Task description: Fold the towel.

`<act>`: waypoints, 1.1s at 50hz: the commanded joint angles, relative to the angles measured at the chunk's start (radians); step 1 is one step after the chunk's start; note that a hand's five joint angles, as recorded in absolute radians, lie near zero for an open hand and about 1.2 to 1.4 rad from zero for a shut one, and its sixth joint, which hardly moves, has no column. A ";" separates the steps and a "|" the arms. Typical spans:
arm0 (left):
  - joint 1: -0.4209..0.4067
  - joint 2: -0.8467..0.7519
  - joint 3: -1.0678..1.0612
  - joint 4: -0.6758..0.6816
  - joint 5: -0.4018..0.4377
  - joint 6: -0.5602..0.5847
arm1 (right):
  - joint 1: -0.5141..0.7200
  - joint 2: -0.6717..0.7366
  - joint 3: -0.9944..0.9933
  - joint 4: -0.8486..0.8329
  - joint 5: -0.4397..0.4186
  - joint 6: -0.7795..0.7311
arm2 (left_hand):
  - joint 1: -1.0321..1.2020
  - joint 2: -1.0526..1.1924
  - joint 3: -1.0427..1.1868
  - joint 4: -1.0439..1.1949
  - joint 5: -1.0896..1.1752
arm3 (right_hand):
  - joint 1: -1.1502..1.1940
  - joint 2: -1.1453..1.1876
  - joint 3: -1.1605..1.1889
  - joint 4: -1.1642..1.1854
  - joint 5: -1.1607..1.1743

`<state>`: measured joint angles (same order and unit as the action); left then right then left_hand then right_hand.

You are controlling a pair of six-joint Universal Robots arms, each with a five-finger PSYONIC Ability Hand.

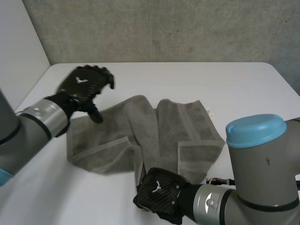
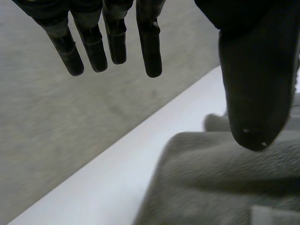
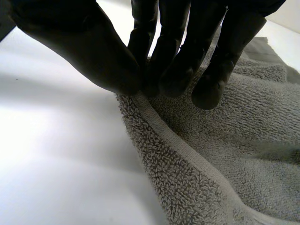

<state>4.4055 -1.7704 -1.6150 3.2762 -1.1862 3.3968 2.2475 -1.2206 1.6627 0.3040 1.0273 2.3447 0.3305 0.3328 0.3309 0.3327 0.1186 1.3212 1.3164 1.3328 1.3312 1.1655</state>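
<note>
A grey towel [image 1: 164,136] lies rumpled and partly folded over itself on the white table [image 1: 243,84]. My left hand [image 1: 85,84] hovers over the towel's far left corner, open, with fingers [image 2: 150,47] straight and the thumb held apart. Nothing is in it; the towel [image 2: 215,183] lies below the thumb. My right hand [image 1: 159,190] is at the towel's near edge, close to the table's front. There its thumb [image 3: 84,47] and fingers pinch the hemmed edge of the towel [image 3: 225,154] against each other.
A grey concrete wall [image 1: 164,28] rises behind the table's far edge, and a white panel [image 1: 18,47] stands at the left. Bare tabletop [image 1: 51,197] lies on the near left side of the towel.
</note>
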 commanded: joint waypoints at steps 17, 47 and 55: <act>-0.150 -0.342 0.146 -0.069 0.063 0.081 | -0.132 -0.126 0.115 -0.068 0.031 -0.013 | 0.018 0.016 0.018 0.016 0.055 | 0.075 0.080 0.063 0.065 0.056; -0.159 -0.333 0.073 -0.101 0.178 0.078 | -0.255 -0.125 0.172 -0.175 0.106 0.001 | 0.332 0.330 0.332 0.330 0.370 | 0.075 0.080 0.063 0.065 0.056; -0.150 -0.333 0.058 -0.104 0.178 0.078 | -0.301 -0.122 0.163 -0.207 0.126 0.039 | 0.347 0.345 0.347 0.345 0.384 | 0.075 0.080 0.063 0.065 0.056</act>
<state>4.2464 -2.1045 -1.5439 3.1740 -1.0041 3.4742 1.9735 -1.3449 1.8335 0.1141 1.1424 2.3514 0.6613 0.6692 0.6686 0.6657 0.4948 1.3249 1.3165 1.3331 1.3312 1.1655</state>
